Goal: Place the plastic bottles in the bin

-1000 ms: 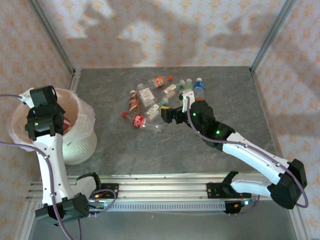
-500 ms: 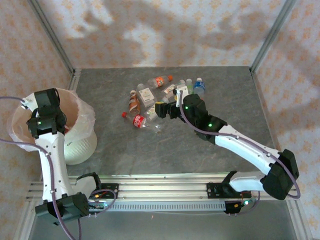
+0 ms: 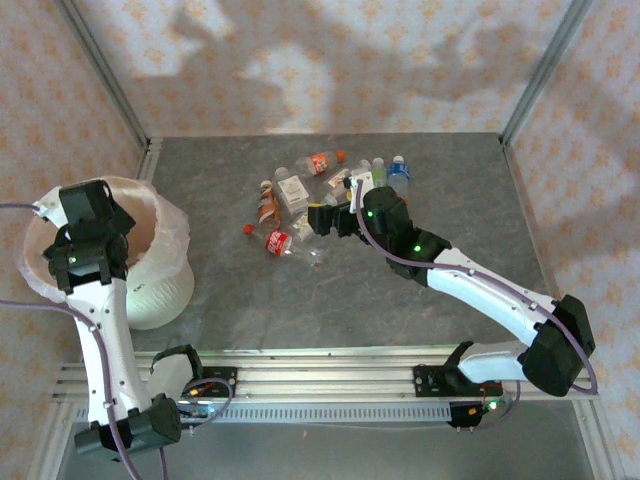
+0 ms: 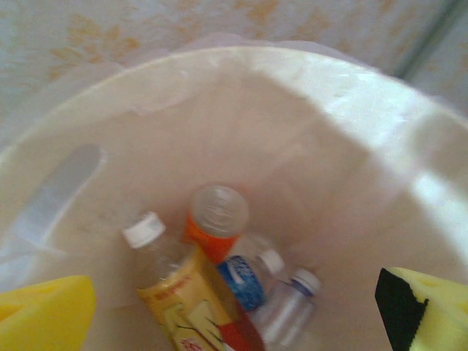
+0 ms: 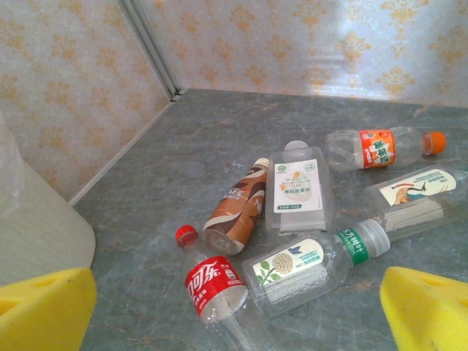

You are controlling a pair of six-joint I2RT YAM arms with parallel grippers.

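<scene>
- Over the bin (image 4: 329, 146): left gripper (image 4: 234, 314) has just opened wide and pinches nothing. A yellow-labelled bottle (image 4: 194, 296) lies inside among others, so the drop is judged done.
- Right gripper (image 5: 234, 311), spread and empty, has advanced over the plastic bottles (image 5: 292, 190) left on the table (image 5: 183, 146). Next pick pending.

Grey marbled tabletop (image 3: 230, 290), patterned walls (image 3: 330, 60)

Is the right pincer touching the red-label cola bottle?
Apart. The right wrist view shows bare table between the cola bottle and both yellow pads of the open right pincer.
</scene>
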